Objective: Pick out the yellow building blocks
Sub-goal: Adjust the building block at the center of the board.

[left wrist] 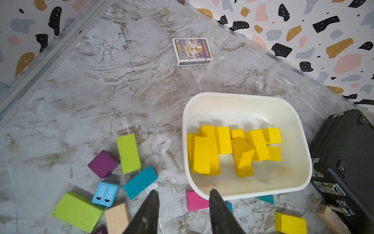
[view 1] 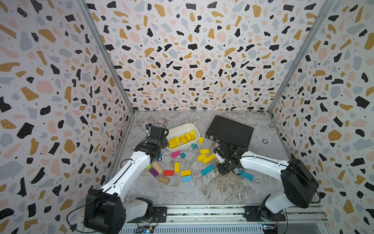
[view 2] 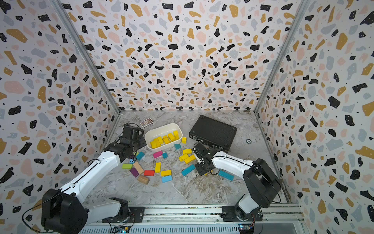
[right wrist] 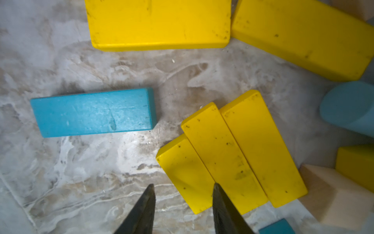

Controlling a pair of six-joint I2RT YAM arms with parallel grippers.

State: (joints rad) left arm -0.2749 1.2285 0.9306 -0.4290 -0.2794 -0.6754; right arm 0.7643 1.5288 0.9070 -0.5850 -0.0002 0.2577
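Several yellow building blocks (view 1: 182,139) (view 2: 165,139) (left wrist: 232,150) lie heaped in the white tray (view 1: 182,124) (left wrist: 242,95). More yellow blocks lie loose on the marble table: a cube (view 1: 200,140), a cluster of bars (view 1: 209,158) (view 2: 190,159), and two more (view 1: 176,167) (view 1: 185,172). My left gripper (left wrist: 183,191) hangs open and empty by the tray's near corner, above a pink block (left wrist: 195,200). The right gripper (right wrist: 184,185) is open low over three yellow bars lying side by side (right wrist: 222,158); one bar's corner lies under the gap.
A black case (view 1: 229,130) lies right of the tray and a card box (left wrist: 191,51) behind it. Pink (view 1: 175,154), red (view 1: 168,172), purple (view 1: 154,172), tan (view 1: 164,179) and teal (view 1: 207,169) (right wrist: 93,112) blocks are scattered about. Walls enclose three sides.
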